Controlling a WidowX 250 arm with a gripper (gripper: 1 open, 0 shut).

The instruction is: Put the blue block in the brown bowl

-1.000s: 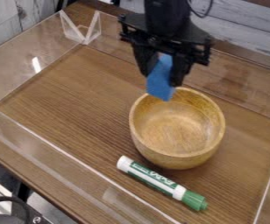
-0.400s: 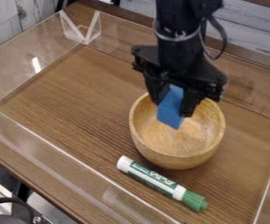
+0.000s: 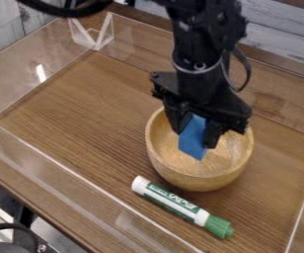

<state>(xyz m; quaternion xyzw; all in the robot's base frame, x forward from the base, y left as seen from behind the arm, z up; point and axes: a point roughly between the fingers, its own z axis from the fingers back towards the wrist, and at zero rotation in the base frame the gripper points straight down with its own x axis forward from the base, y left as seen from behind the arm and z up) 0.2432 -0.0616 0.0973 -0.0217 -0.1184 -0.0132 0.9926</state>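
Arm point(image 3: 205, 40) is all matte black, kinda chunky and boxy near the wrist. A black cable point(image 3: 243, 61) loops down its right side. The gripper point(image 3: 198, 124) is black too, with a wide crossbar and stubby dark fingers point(image 3: 176, 109).

One robot arm point(image 3: 201, 40) reaches in from twelve o'clock, and it carries one gripper point(image 3: 198, 133) with two dark fingers point(image 3: 176, 117). There is one blue block point(image 3: 197, 136), near the centre of the view, slightly toward three o'clock. There is one brown bowl point(image 3: 175, 168), at about four o'clock from the centre. One white marker point(image 3: 182, 207) lies at about five o'clock, and it has one green cap point(image 3: 221, 228). One wooden table point(image 3: 76, 109) carries it all. One clear plastic stand point(image 3: 89, 35) sits at about eleven o'clock.
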